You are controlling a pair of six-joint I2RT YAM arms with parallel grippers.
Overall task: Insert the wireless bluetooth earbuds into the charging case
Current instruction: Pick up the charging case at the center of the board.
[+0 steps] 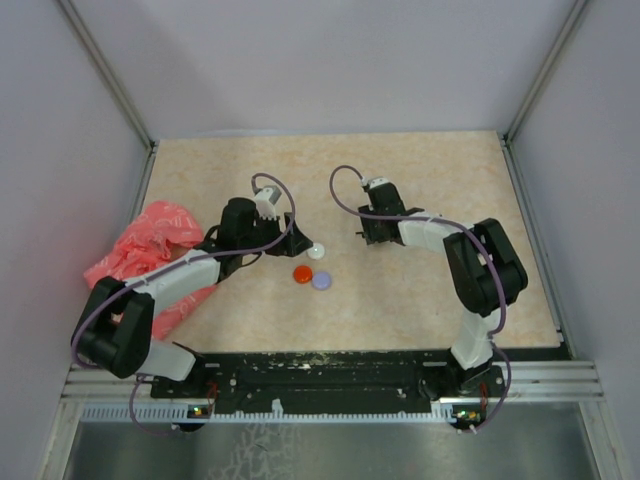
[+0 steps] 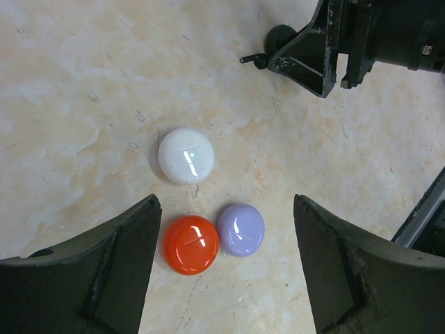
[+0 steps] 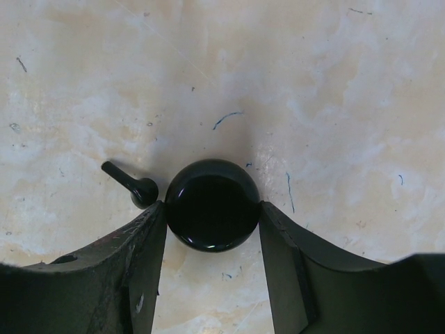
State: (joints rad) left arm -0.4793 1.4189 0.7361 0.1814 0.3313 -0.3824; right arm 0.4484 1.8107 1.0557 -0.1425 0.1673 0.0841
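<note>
Right gripper (image 3: 212, 217) clamped on black round case (image 3: 211, 198) | black earbud (image 3: 132, 182) lay on table (image 3: 334, 104) just left of it, perhaps touching | left gripper (image 2: 226, 212) hung spread wide over white case (image 2: 185, 155), red case (image 2: 190, 244), lilac case (image 2: 240, 229).

A pale marbled tabletop (image 1: 430, 165) — boxed by plain grey-white walls (image 1: 330, 60) with metal corner posts (image 1: 107, 70).

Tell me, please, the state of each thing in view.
Glossy white round plastic case: shut, free.
Glossy red round plastic case: shut, free.
Glossy lilac round plastic case: shut, free.
Glossy black round plastic case: shut, gripped by right jaws.
Small black stemmed plastic earbud: lying loose, uncased.
Pink plastic bag: crumpled.
Left jaws: open, empty.
Right jaws: closed on black case.
</note>
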